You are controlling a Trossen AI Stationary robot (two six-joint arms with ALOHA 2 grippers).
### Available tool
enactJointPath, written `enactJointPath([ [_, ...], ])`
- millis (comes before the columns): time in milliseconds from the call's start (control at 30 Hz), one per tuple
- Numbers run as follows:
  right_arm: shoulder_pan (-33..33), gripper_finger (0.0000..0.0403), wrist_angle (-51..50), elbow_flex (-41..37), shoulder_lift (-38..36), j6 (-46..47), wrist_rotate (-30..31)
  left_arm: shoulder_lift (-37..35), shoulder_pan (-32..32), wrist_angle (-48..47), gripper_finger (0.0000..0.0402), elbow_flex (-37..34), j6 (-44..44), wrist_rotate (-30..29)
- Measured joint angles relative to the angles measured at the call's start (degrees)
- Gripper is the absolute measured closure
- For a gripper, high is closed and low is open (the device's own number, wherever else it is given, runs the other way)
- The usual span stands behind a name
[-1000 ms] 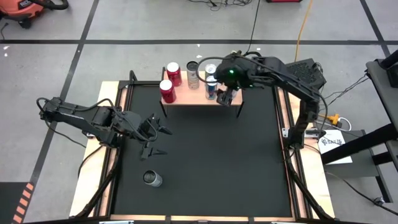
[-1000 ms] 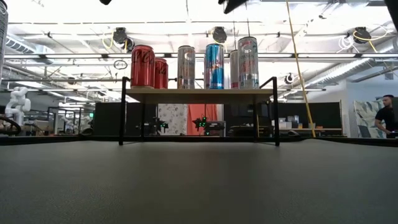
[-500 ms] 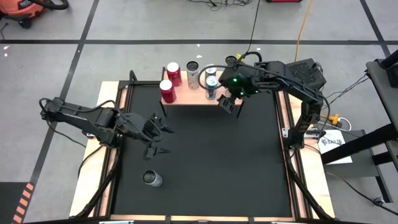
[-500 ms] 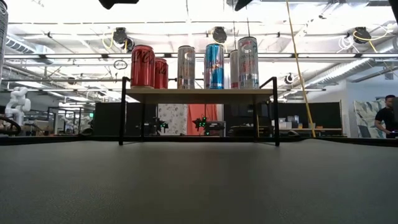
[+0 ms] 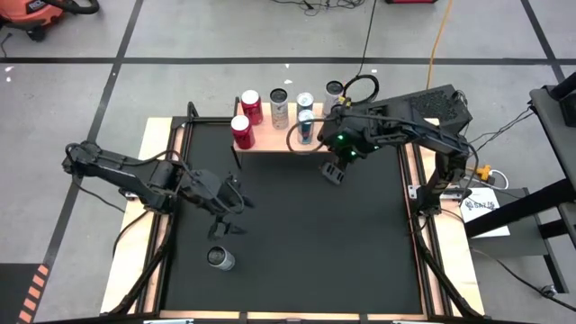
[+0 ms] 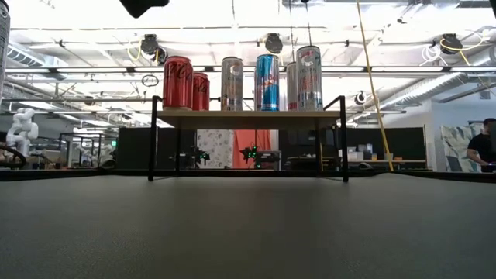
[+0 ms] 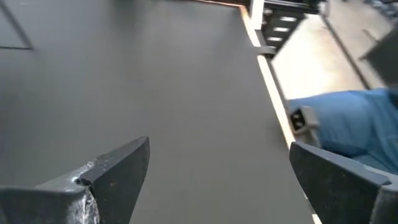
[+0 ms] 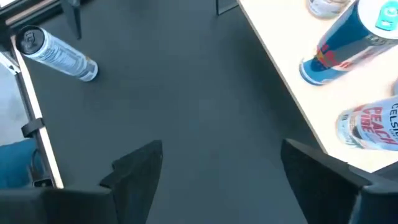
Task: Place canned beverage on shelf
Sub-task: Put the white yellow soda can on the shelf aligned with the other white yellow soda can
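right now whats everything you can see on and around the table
shelf: one, light wood top on black legs, at the far edge of the mat
red cans: two, upright at the shelf's left end
silver cans: three, upright, mid-shelf to its right end; the rightmost is pale with a peach label
blue can: one, upright on the shelf's front right
loose can: one, silver, standing on the mat near left
mat: one, black, wood-edged, covering the table
person: one, partly seen at the room's right edge
left hand: open, empty, above the mat close to the loose can
right hand: open, empty, over the mat just in front of the shelf
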Motion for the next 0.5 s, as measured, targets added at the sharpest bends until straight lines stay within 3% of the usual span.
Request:
enactJointPath([
  [200, 0.2, 0.0095, 0.0, 0.0, -0.1, 0.1, 0.0, 0.0, -0.6, 1.5, 0.001, 0.0, -3.5, 6.3],
  [500, 0.2, 0.0095, 0.0, 0.0, -0.3, 1.8, -3.3, 0.0, -1.7, 1.4, 0.001, 0.0, -5.7, 7.2],
])
